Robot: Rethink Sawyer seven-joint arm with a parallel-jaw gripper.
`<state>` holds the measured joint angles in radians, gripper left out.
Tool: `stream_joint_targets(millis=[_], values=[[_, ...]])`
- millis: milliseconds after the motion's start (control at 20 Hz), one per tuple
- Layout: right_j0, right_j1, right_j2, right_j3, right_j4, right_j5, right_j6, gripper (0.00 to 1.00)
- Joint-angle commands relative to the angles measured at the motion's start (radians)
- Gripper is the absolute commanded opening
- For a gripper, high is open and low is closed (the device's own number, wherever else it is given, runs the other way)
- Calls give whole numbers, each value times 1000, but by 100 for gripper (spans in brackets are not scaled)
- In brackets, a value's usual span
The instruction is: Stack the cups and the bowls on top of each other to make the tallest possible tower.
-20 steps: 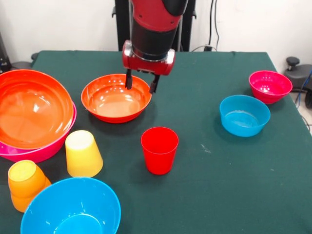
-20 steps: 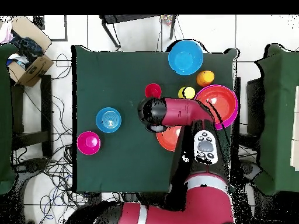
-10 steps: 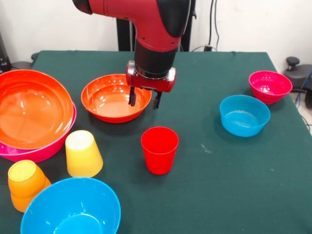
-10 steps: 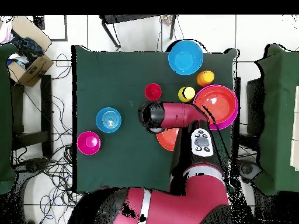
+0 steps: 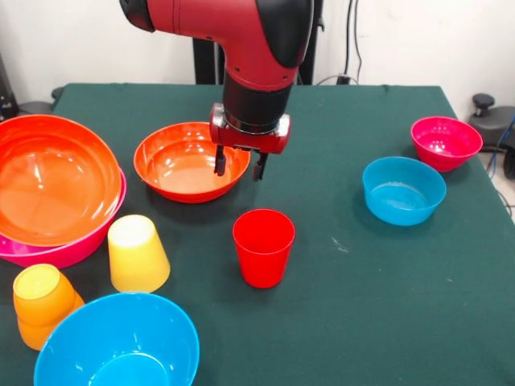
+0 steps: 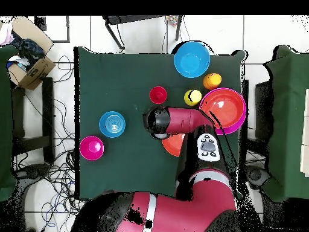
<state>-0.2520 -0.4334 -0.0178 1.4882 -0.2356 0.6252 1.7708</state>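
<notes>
1. My arm (image 5: 241, 40) reaches down over the green table (image 5: 362, 305), its gripper (image 5: 238, 165) hanging at the right rim of the orange bowl (image 5: 181, 165); the two dark fingers (image 5: 219, 159) stand apart, with nothing between them.
2. The red cup (image 5: 263, 247) stands upright and open-mouthed on the cloth, just in front of the gripper and clear of it.
3. At the left edge in the front view, a big orange bowl (image 5: 48, 177) sits nested in the pink bowl (image 5: 48, 251), whose rim shows below it.
4. The yellow cup (image 5: 137, 252) stands mouth-down beside that pair; the two orange cups stand mouth-down too, near the corner, close against the big blue bowl (image 5: 117, 346).
5. Across the table, the small blue bowl (image 5: 403, 190) and the magenta bowl (image 5: 446, 142) sit side by side, apart from each other and well apart from the rest.
6. From overhead, my arm (image 6: 181, 119) covers most of the orange bowl (image 6: 174, 145); the red cup (image 6: 158, 95) lies just beyond the wrist, and the small blue bowl (image 6: 112, 124) and magenta bowl (image 6: 91, 147) lie out to the side.
7. No tower stands; the only stacking I see is the orange bowl in the pink and one orange cup over another.
</notes>
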Motion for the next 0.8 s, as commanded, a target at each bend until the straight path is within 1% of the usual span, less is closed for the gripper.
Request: stream_joint_targets(millis=[50, 350, 600, 800], values=[[-1, 13, 72, 33, 48, -59, 141, 100], [7, 19, 83, 49, 70, -64, 143, 100], [19, 43, 88, 62, 111, -106, 184, 100], [25, 78, 89, 52, 122, -151, 182, 100]])
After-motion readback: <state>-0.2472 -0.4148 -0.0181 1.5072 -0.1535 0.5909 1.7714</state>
